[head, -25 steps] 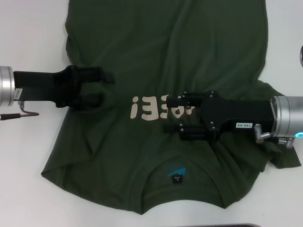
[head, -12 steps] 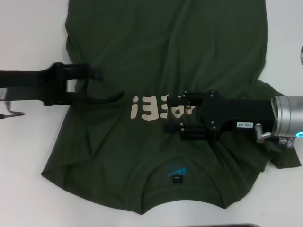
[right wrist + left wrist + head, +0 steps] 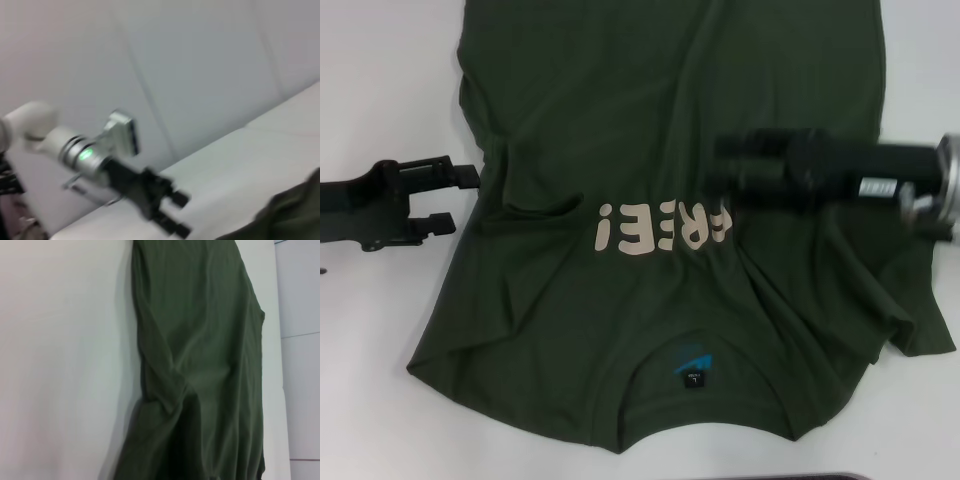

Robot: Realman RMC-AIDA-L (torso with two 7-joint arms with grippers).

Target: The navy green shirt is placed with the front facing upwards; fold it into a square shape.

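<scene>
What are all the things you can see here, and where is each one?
navy green shirt: one, dark olive green, spread front-up across the middle of the table, collar on the robot's side.
letters: one row, cream, on the shirt's chest.
neck label: one, blue and black, inside the collar.
table: one, white, under the shirt.
left gripper: one, black, fingers open, over the bare table just off the shirt's left edge, holding nothing.
right gripper: one, black, above the right side of the shirt, beside the letters.
</scene>
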